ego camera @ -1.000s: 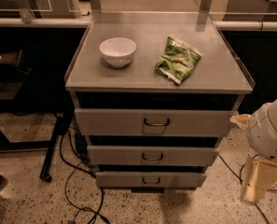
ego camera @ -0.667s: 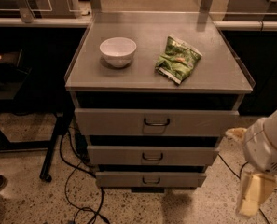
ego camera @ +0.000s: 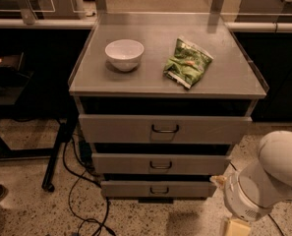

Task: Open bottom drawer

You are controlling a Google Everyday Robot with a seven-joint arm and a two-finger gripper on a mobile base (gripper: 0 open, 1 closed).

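Rounded white arm (ego camera: 268, 181), glossy shell; cream hand (ego camera: 237, 227) at btm-right edge.

Dim room — speckled floor (ego camera: 22, 215)

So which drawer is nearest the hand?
The bottom drawer, the one with the narrowest front; the hand hangs low, just off its right end.

tool (ego camera: 238, 227) cut off, bottom right edge
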